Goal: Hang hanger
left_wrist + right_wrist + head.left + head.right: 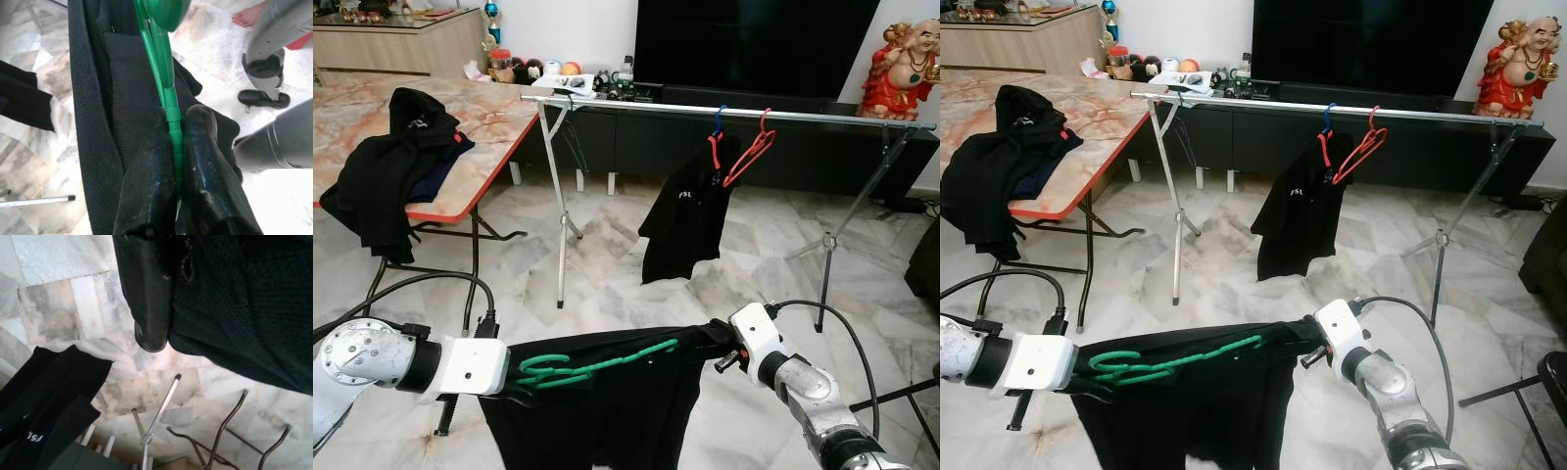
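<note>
Two arms held a black shirt (607, 411) stretched between them, low and near, above the marble floor (607, 245). Far behind it a long metal rail (724, 112) ran left to right on tripod legs in front of a dark TV cabinet (783, 137). To the far left stood a folding table (480, 127) with a heap of dark clothes (396, 162) on its near edge. From the middle of the rail hung another black shirt (685, 220) on a hanger, with an empty red hanger (751, 149) just to its right. The green hanger (592, 367) lay across the top of the near shirt, its hook end to the left. The left gripper (177, 147) had its fingers (151, 166) clamped together on the green hanger's neck. The right gripper (724, 343) was at the shirt's right shoulder; one black finger (149, 293) lay against the cloth, and I could not tell how its fingers stood.
</note>
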Controlling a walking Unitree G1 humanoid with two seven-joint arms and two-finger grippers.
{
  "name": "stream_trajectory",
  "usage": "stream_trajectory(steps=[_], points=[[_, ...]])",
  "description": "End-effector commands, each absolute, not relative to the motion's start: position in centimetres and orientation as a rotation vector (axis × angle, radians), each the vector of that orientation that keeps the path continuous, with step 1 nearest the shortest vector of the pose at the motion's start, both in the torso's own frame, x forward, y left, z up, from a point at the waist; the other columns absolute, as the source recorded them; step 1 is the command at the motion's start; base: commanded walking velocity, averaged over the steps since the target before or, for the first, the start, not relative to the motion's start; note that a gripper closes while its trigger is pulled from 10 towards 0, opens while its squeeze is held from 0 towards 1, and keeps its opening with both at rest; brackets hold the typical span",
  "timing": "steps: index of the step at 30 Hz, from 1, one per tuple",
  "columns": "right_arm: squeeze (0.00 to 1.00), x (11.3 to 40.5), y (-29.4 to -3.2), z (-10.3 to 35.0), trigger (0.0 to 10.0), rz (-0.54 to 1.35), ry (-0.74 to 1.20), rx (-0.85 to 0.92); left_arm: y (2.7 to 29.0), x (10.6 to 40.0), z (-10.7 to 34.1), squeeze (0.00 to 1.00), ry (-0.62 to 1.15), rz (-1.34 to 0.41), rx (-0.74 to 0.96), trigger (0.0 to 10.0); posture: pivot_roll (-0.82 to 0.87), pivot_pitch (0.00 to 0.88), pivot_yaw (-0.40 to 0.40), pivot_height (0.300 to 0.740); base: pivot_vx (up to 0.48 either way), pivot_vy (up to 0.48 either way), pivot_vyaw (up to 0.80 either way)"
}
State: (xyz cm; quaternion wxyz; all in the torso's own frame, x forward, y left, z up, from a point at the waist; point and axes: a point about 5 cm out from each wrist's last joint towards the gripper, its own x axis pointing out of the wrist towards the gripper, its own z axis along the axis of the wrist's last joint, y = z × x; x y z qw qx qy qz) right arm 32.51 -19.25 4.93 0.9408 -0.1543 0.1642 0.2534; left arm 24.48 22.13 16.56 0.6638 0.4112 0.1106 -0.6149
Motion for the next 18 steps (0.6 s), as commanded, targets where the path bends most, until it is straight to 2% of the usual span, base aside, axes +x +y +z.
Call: stream_trajectory(steps=[1, 4, 8, 13, 14, 18], points=[[0.0, 31.7, -24.4, 4.8, 0.0, 0.288, 0.393, -0.341, 25.7, 25.2, 19.2, 0.0, 0.322, -1.226, 0.959, 10.0, 0.2, 0.03, -0.044, 0.74, 0.0, 0.0, 0.0], [0.0, 31.6, -24.7, 4.9, 0.0, 0.264, 0.381, -0.33, 25.7, 26.2, 20.5, 0.0, 0.198, -1.132, 0.888, 10.0, 0.2, 0.029, -0.046, 0.74, 0.0, 0.0, 0.0], [0.0, 31.9, -24.5, 5.3, 0.0, 0.217, 0.329, -0.235, 25.1, 27.7, 21.8, 0.0, -0.036, -0.997, 0.668, 10.0, 0.19, 0.028, -0.042, 0.74, 0.0, 0.0, 0.0], [0.0, 32.3, -23.3, 5.6, 0.0, 0.212, 0.271, -0.123, 23.7, 27.6, 21.4, 0.0, -0.082, -1.02, 0.561, 10.0, 0.19, 0.024, -0.031, 0.74, 0.0, 0.0, 0.0], [0.0, 32.7, -22.7, 6.0, 0.0, 0.204, 0.23, -0.073, 23.2, 27.5, 20.5, 0.0, -0.039, -1.048, 0.573, 10.0, 0.19, 0.023, -0.029, 0.74, 0.0, 0.0, 0.0], [0.0, 33.1, -21.9, 6.4, 0.0, 0.215, 0.197, -0.054, 22.6, 28.0, 19.8, 0.0, -0.027, -1.038, 0.579, 10.0, 0.19, 0.021, -0.025, 0.74, 0.0, 0.0, 0.0]])
